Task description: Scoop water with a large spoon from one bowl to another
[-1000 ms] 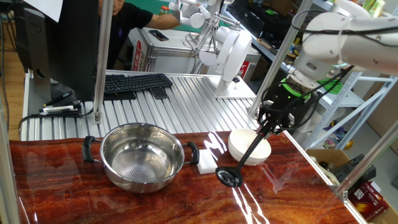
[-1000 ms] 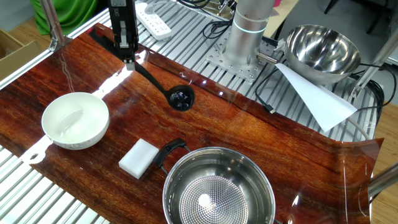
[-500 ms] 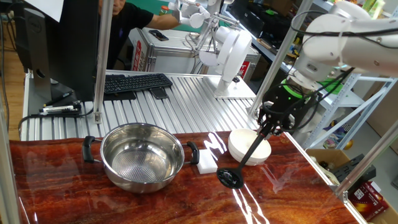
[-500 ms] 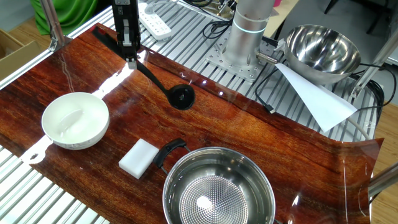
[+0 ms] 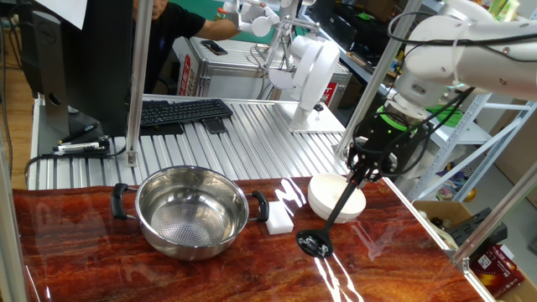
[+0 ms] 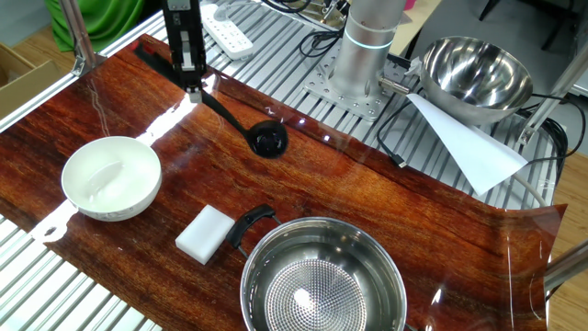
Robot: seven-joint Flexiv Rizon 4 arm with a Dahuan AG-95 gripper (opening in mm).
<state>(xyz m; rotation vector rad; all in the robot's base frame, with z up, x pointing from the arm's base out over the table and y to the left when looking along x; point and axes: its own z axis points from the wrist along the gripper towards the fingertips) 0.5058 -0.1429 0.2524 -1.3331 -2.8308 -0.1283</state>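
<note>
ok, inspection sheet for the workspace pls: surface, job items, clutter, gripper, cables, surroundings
Surface: glossy red-brown wood tabletop, glare streaks, on ribbed metal decking.
Job's things: black ladle held over the wood; cup outside both bowls. Steel pot has a dotted bottom. White bowl apart from it.
Clutter: white block beside the pot's handle.
Gripper: gripper shut on the ladle's handle, pointing down.
Cables: black cables by the arm's base.
Surroundings: second steel bowl, white paper, keyboard, person behind.

Ladle [image 5: 333, 218]: cup swung slightly toward the table's near edge in one fixed view; handle angle shifted accordingly.
</note>
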